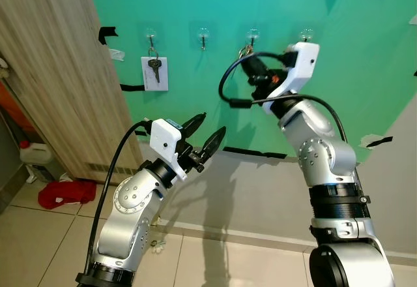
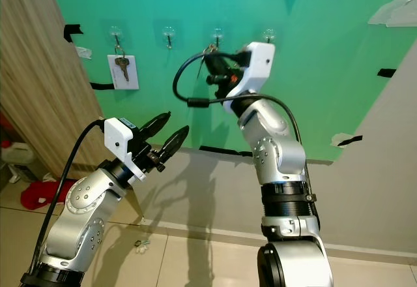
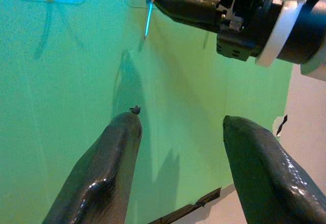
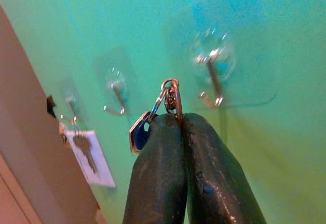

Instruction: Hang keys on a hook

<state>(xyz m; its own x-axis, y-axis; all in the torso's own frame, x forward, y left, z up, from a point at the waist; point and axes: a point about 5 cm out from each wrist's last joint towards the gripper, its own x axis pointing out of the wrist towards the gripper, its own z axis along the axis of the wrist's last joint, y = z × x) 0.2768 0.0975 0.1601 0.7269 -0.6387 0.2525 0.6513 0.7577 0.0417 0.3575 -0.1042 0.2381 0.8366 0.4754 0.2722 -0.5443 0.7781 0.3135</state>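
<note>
Several clear stick-on hooks line the green wall. My right gripper (image 1: 247, 57) is raised to the wall and shut on a key ring with a blue-headed key (image 4: 138, 132). The ring (image 4: 171, 92) sticks out past the fingertips, just beside and slightly below the third hook (image 4: 212, 80) from the left, apart from it. The first hook (image 1: 150, 38) holds another key (image 1: 154, 69) over a white card. My left gripper (image 1: 208, 132) is open with nothing in it, lower and to the left of the right one, pointing at the wall.
A wooden cabinet side (image 1: 58, 85) stands at the left. On the tiled floor below lie a red cloth (image 1: 65, 192) and a white canister (image 1: 36, 153). Black tape strips (image 1: 254, 151) mark the green wall's lower edge.
</note>
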